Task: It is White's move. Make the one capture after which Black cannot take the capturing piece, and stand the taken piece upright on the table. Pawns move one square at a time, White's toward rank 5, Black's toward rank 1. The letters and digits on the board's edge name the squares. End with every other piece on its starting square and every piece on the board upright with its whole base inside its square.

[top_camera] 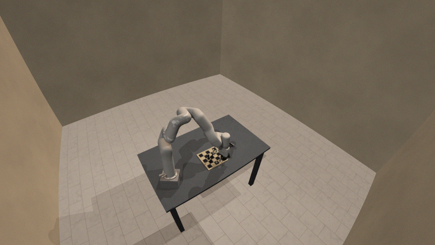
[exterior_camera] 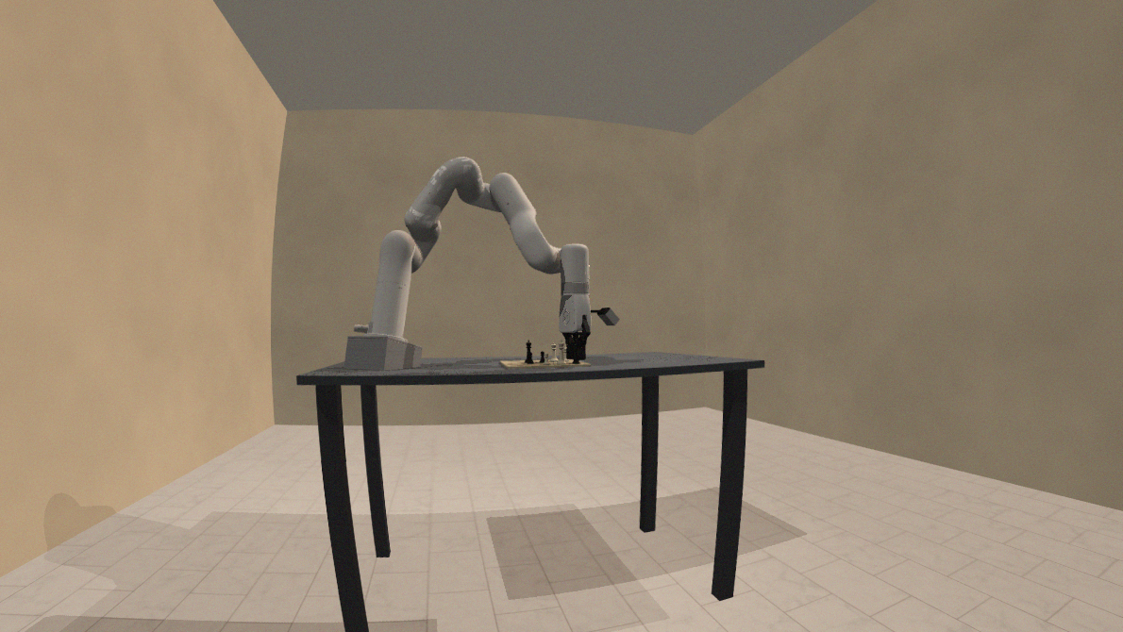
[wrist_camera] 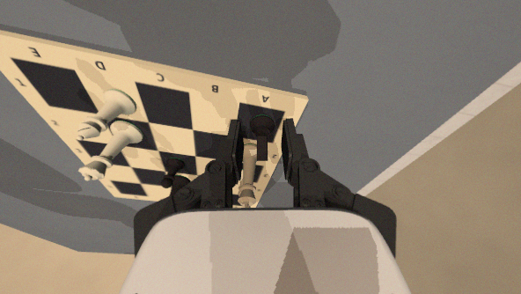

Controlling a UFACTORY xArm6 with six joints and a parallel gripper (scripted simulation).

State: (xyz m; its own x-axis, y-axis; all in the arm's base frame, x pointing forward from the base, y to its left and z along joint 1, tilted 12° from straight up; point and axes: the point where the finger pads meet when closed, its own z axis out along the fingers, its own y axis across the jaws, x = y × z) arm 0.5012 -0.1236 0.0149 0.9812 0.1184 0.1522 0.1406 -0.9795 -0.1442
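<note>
The small chessboard lies on the dark table, with its file letters visible in the wrist view. My gripper is low over the board's A-file corner and is open. Its fingers straddle a black piece standing on the dark corner square, with gaps on both sides. A white piece stands on the A-file square just behind it, also between the fingers. Two white pieces stand near the D file. A black pawn stands near the C file. The gripper also shows in the exterior view.
A tall black piece stands at the board's far side from the gripper. The table edge runs close beyond the board's A-file side. The arm's base is fixed at the table's other end.
</note>
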